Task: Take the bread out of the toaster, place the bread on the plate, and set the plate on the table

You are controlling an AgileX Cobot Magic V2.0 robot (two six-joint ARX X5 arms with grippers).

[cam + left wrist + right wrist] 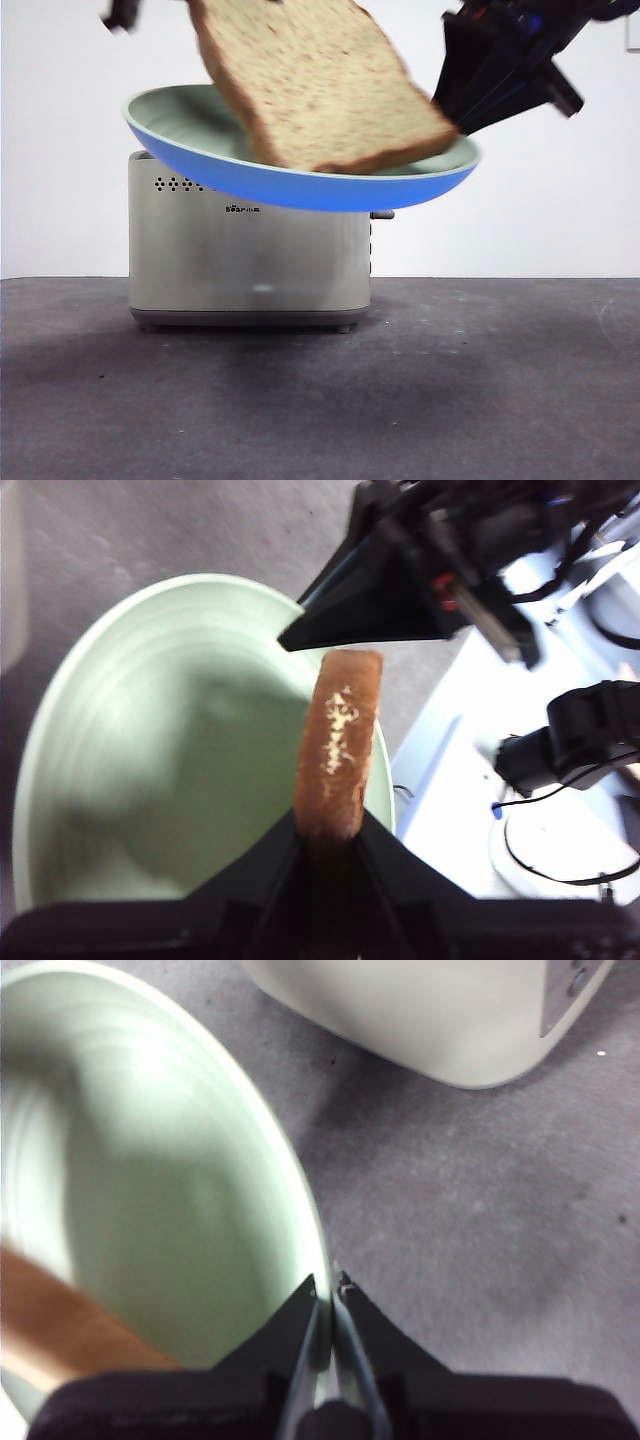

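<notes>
The plate (300, 185) is held in the air, tilted, in front of and above the toaster (250, 260). My right gripper (462, 112) is shut on its right rim; the right wrist view shows the jaws (328, 1288) pinching the rim of the plate (150, 1190). My left gripper (328, 825) is shut on the crust of the bread (340, 740) and holds it edge-up over the plate (150, 760). In the front view the bread (320, 80) hangs tilted, with its lower edge down inside the plate. The left gripper is above the front view's top edge.
The dark grey table (450, 400) lies below, and the toaster (430, 1010) stands on it behind the plate. A white surface with cables and black gear (570, 750) lies beyond the table edge in the left wrist view.
</notes>
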